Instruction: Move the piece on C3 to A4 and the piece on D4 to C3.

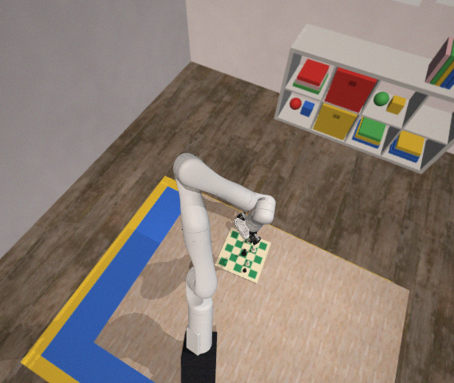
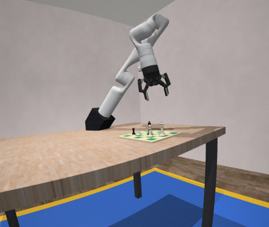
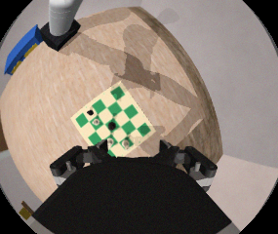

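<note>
- The gripper (image 2: 155, 93) hangs high in the air, fingers spread fully apart with nothing between them.
- Well below it, the green-and-cream chessboard (image 2: 151, 139) lies flat on the wooden table (image 2: 80, 156).
- Five pieces stand upright on the board, white and black, all well apart from the fingertips; among them a tall white piece (image 2: 161, 128) stands almost straight under the gripper.
- The board's edge letters are too small to read, so squares C3 and D4 cannot be told.
- Farther back, beyond the board, the arm's black base (image 2: 97, 120) sits on the table.
</note>
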Available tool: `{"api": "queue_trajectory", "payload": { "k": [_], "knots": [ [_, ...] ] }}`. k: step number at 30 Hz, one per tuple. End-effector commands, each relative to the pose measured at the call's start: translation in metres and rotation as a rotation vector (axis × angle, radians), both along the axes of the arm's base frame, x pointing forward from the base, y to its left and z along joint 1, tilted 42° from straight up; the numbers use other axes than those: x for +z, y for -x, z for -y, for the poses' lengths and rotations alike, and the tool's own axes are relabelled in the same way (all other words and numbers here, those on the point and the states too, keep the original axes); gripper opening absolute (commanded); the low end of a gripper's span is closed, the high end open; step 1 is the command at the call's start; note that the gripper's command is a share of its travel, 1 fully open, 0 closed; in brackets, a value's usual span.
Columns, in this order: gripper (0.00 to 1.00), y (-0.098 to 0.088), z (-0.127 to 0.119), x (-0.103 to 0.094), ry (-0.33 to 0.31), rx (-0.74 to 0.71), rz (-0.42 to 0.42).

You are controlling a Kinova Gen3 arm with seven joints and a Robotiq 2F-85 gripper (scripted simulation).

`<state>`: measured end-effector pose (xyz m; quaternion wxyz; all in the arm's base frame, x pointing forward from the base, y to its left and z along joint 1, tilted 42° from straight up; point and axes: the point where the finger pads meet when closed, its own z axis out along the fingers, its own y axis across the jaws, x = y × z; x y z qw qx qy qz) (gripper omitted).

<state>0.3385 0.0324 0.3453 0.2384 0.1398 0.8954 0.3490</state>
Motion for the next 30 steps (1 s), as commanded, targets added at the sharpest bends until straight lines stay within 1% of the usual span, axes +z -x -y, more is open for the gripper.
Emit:
{"api": "queue_trajectory", "payload": {
  "k": [1, 22, 26, 30],
  "knots": [
    [1.00, 0.000, 0.000, 0.000, 0.000, -0.001, 0.001],
    [1.00, -0.002, 0.001, 0.001, -0.004, -0.001, -0.003],
    [1.00, -0.008, 0.004, 0.002, -0.021, -0.005, -0.018],
    [1.00, -0.021, 0.012, 0.004, -0.055, -0.013, -0.051]
  ]
}}
